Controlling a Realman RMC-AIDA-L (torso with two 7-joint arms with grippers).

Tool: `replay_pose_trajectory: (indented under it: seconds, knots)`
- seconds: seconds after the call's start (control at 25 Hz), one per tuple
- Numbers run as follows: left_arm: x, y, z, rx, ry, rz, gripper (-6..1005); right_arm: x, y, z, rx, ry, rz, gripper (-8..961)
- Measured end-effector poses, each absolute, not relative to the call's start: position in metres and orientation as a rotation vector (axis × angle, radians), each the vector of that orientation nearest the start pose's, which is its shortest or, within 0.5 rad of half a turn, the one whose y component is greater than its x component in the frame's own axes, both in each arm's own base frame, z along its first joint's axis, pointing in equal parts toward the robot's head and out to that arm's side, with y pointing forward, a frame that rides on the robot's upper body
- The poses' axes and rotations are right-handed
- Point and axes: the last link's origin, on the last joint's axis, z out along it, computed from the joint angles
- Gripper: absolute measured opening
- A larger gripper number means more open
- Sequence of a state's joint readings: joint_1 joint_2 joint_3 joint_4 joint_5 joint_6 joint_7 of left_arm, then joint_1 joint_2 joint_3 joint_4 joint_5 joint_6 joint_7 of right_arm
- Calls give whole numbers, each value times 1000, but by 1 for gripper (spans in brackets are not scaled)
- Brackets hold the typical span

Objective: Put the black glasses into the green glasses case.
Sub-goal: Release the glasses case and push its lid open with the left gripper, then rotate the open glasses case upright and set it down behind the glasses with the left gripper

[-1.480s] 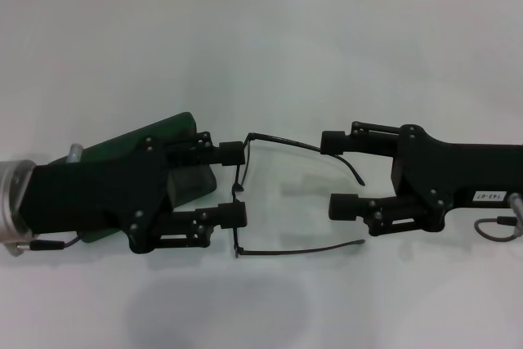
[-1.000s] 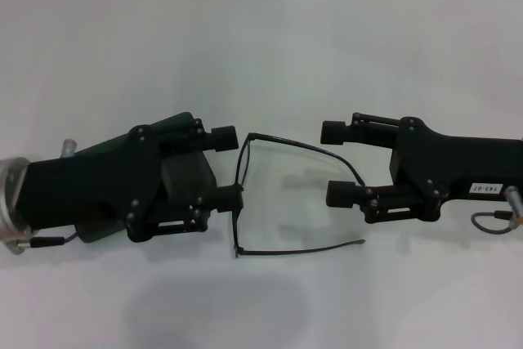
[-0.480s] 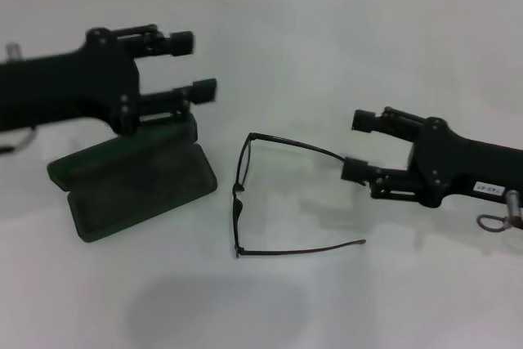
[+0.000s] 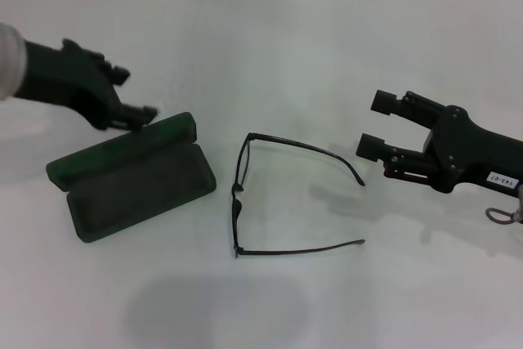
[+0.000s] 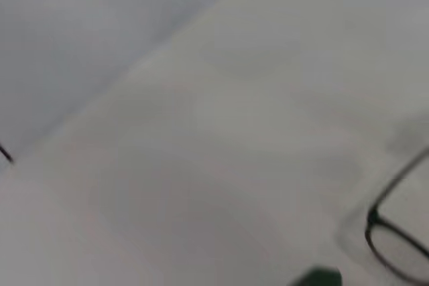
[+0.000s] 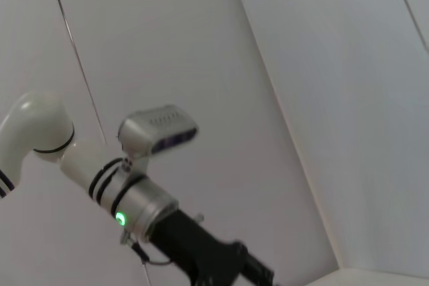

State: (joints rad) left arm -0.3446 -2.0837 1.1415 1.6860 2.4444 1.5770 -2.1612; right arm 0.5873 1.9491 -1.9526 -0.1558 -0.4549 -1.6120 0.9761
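The black glasses (image 4: 235, 191) lie on the white table with both temple arms unfolded, pointing right. They sit just right of the green glasses case (image 4: 139, 187), which lies open with its lid up at the back. My left gripper (image 4: 135, 93) is open and empty, raised behind the case's lid. My right gripper (image 4: 373, 124) is open and empty, just right of the upper temple tip, apart from it. The left wrist view shows part of the glasses' rim (image 5: 394, 246) and a corner of the case (image 5: 320, 276). The right wrist view shows neither.
The white table (image 4: 294, 46) stretches back to a tiled wall. The right wrist view shows my left arm (image 6: 134, 199) against the wall.
Both grippers have drawn away from the glasses: the left back and to the left beyond the case, uncovering it, the right back to the right. The glasses and the case lie still.
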Motion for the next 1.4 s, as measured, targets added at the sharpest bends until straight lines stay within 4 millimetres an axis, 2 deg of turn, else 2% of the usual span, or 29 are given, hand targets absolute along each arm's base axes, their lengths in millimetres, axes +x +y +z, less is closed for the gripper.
replay_pose_trajectory:
  seconds: [0.2,0.64,1.08,1.4]
  knots:
    - [-206,326,60,-2558,-586,378,630,233,305,-31,-2625,530,1281,858]
    - [-224,330,51,-2526,-675,548,594,236,306,-30,-2617,529,1267,858]
    - [-222,337,45,-2536,-705,575,558,239,305,-31,-2608,532,1255,857]
    - [-215,340,50,-2520,-686,557,304,243,302,-32,-2585,543,1250,857]
